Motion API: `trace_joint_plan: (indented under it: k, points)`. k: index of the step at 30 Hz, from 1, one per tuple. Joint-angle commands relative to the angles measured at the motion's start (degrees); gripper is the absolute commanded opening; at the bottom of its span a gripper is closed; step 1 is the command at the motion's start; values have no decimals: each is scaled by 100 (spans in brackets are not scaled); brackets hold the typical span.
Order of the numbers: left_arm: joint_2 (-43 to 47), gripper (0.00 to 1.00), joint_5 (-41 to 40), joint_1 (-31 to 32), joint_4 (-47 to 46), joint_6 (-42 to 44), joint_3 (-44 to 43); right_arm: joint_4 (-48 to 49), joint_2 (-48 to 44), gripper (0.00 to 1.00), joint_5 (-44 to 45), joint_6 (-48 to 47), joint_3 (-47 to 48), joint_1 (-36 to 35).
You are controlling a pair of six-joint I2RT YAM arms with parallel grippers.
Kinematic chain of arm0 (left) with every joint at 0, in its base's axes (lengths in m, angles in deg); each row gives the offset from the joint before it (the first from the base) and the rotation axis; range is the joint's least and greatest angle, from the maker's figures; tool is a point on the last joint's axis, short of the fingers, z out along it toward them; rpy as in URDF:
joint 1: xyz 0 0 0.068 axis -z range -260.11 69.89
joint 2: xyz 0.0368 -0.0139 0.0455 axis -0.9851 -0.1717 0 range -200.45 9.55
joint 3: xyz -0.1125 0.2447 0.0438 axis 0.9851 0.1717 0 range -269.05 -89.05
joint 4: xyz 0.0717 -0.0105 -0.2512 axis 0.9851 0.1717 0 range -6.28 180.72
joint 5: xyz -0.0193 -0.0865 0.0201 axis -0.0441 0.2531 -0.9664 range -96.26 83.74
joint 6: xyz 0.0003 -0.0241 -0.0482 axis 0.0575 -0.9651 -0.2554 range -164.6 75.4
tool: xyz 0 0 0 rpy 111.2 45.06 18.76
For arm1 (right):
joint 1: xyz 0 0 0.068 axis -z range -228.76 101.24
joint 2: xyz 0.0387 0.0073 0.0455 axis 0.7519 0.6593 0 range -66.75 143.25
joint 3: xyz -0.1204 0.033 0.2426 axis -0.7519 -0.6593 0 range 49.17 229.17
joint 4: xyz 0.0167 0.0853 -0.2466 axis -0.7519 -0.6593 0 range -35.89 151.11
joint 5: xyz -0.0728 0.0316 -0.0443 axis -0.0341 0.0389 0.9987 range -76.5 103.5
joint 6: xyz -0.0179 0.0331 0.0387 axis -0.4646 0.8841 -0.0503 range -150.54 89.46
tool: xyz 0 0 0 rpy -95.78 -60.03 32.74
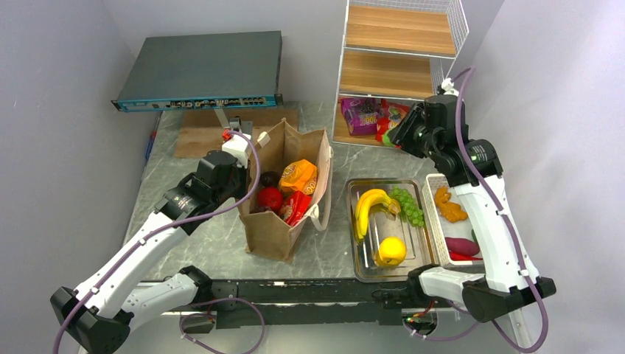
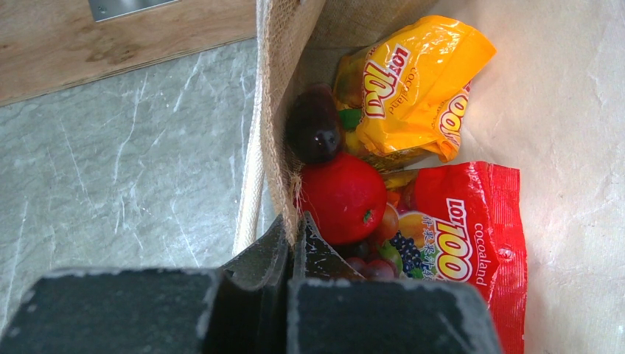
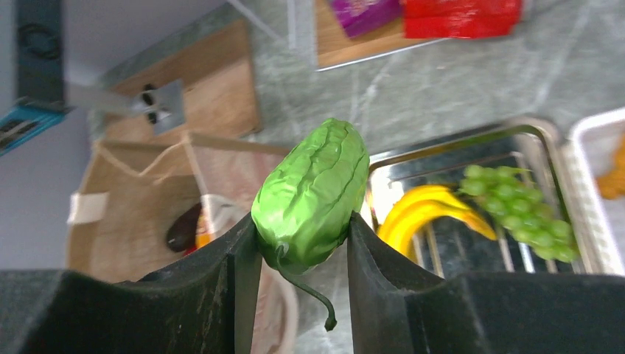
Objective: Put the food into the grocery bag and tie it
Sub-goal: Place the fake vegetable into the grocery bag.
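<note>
Wire shelf (image 1: 390,74), wooden board (image 1: 197,134), steel tray (image 1: 351,236)

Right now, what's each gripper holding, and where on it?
Left gripper pinches the grocery bag by its side wall. Right gripper clamps the wrinkled green vegetable near its stem end.

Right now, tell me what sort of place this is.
Probably a robotics lab cell staged for grocery packing, not a real shop: bare grey partition walls, a rack-mount electronics unit lying at the back, and a small wire shelf stocked with snack packets.
</note>
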Motion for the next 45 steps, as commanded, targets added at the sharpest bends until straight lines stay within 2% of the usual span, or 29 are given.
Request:
trace_joint_plan:
  k: [1,6,11,19,26,29,34,42,45]
  points:
    - [53,0,-101,24,-255,102,-175,573,39,0,-742,275,190,-337]
    - [47,0,-115,18,-251,114,-173,780,361,0,-653,532,267,-1144]
    - [47,0,-149,23,-249,112,-179,739,916,0,-337,579,737,-1993]
    - [43,0,-153,18,-241,122,-176,570,1465,0,-166,642,1162,-2833]
    - [47,0,-152,24,-235,119,-185,-505,2492,0,-509,179,2328,-3163]
    - [64,0,-168,20,-245,122,-175,-1067,2903,0,-287,97,2712,-3331]
    - [35,0,-170,24,-241,119,-173,-1296,3161,0,-625,56,2701,-3510]
    - [11,0,-161,23,-242,119,-175,-883,3037,0,-1623,-76,2212,-3533]
    - [21,0,-178,19,-240,114,-175,-968,3114,3,-1577,-107,2111,-3532]
